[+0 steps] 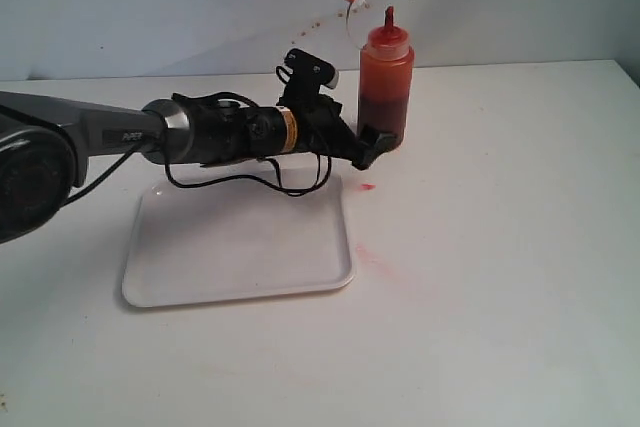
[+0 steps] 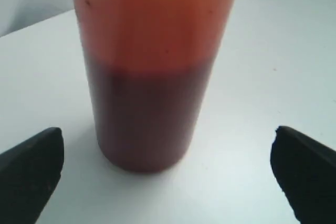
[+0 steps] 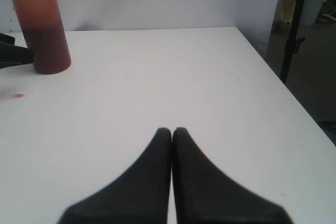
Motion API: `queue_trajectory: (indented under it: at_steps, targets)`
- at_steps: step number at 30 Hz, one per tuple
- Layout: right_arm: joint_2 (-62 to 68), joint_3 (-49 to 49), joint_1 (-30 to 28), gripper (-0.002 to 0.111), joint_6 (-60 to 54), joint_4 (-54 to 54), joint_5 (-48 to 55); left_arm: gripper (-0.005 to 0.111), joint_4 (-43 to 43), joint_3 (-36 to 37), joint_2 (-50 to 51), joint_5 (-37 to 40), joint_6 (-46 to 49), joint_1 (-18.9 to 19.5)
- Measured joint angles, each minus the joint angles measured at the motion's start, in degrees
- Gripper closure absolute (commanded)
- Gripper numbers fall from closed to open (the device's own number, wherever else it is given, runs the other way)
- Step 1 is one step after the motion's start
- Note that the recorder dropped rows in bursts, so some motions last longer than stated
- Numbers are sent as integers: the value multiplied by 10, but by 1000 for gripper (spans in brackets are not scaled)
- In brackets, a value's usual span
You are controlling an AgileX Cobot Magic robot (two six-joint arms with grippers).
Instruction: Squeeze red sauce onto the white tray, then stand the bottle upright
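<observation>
Left gripper (image 1: 370, 147) is sitting wide open at the base of the bottle (image 1: 385, 87), gripping nothing. In the left wrist view both fingers (image 2: 31, 177) are flanking the bottle low down, with a gap on each side and no contact. The bottle is sitting dead ahead, centred between the finger lines. I can't tell if the tips are already past its near face. My read: push straight forward along the arm's line, then close.

The bottle is standing upright on the white table (image 1: 500, 247), long axis vertical, nozzle up, just beyond the far right corner of the white tray (image 1: 230, 247). Red sauce (image 2: 147, 119) is filling roughly the lower half. The jaws are lining up with that band, so it's a low grasp and probably top-heavy once tipping.

Right gripper (image 3: 172, 145) is resting clamped shut and empty, well apart on the right side of the table. The left arm is far nearer.

The tray is looking bare in the exterior view, so I'm judging the squeeze not yet done. A red spot (image 1: 366, 186) is sitting on the table between the tray corner and the bottle, with a fainter smear (image 1: 372, 259) beside the tray's right edge. The table is flat, with open room right of the bottle and the wall (image 1: 200, 7) behind it.
</observation>
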Motion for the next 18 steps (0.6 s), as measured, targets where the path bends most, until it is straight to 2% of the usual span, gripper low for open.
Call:
queue_trajectory:
  at_steps: [5, 8, 11, 18]
  targets:
    - [0, 0, 0, 108, 0, 0, 0, 2, 93, 43, -18, -133, -82, 24]
    - [0, 0, 0, 108, 0, 0, 0, 2, 130, 49, -21, -209, -99, 29]
    - [0, 0, 0, 108, 0, 0, 0, 2, 145, 50, -22, -235, -99, 28]
    - [0, 0, 0, 108, 0, 0, 0, 2, 172, 50, -22, -236, -109, 31]
